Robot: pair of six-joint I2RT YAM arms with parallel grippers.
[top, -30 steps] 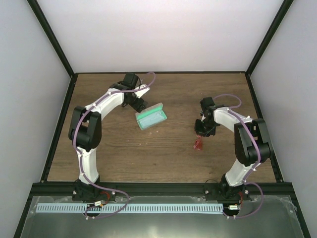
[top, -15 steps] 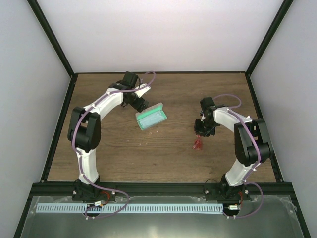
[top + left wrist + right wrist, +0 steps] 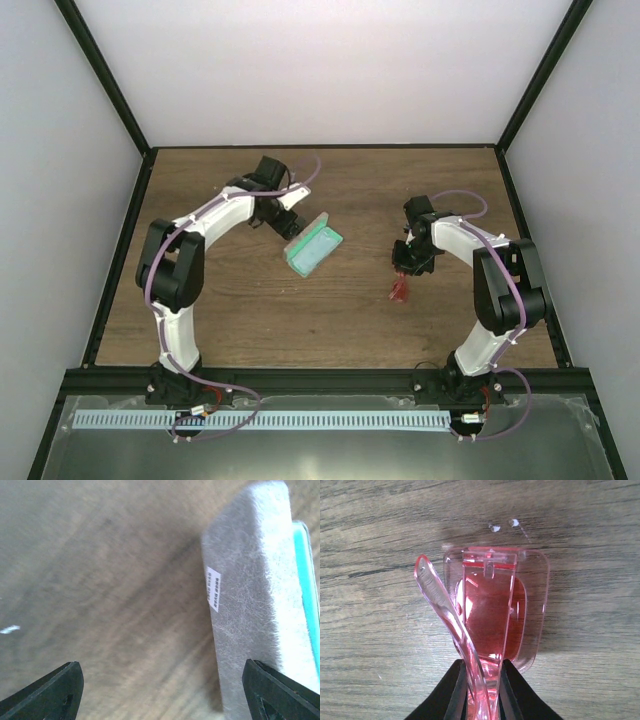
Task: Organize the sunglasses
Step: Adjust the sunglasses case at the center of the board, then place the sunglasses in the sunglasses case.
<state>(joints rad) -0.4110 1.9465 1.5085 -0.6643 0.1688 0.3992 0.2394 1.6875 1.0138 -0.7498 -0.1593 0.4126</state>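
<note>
The sunglasses are translucent red with folded arms. My right gripper is shut on them near the hinge and holds them over the wood; in the top view they hang below the right gripper as a red shape. The grey case with green lining lies open left of centre. My left gripper is open at its far-left end. In the left wrist view the case's grey outside and green edge fill the right side, and the right fingertip overlaps the case.
The wooden table is framed by black rails and white walls. Small white specks lie on the wood beyond the sunglasses.
The left gripper has moved right and the case has turned to a steeper angle and shifted slightly right. The right arm and the sunglasses have not moved.
</note>
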